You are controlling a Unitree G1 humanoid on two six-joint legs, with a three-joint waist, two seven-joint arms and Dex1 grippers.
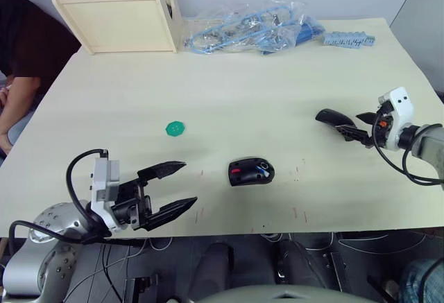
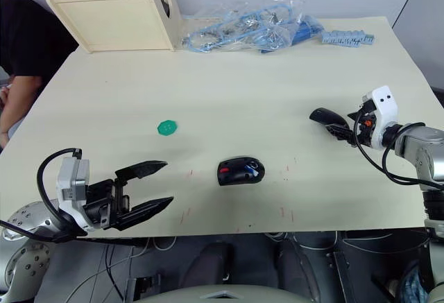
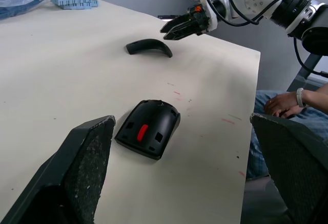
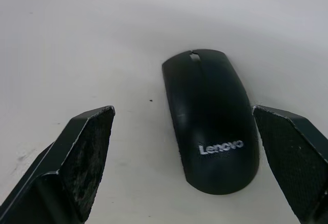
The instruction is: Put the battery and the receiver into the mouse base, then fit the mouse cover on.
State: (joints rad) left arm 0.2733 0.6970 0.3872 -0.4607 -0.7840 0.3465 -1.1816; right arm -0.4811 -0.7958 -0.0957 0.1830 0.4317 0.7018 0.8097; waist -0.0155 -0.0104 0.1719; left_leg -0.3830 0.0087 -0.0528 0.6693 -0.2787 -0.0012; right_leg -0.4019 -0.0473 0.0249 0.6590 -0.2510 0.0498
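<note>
The glossy black curved mouse cover lies lengthwise just ahead of the right gripper, between its wide-spread fingers, well apart from the left gripper, also spread wide.

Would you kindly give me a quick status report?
Both grippers open: left hovering near mouse base, right at mouse cover. Battery in base. Cover still off. Nothing blocking.

silver metal arm segs w/ screws, white wrist camera blocks, black looped cables, left gripper black tapered fingers w/ rough speckled pads, right gripper black w/ orange spot nr fingers
</note>
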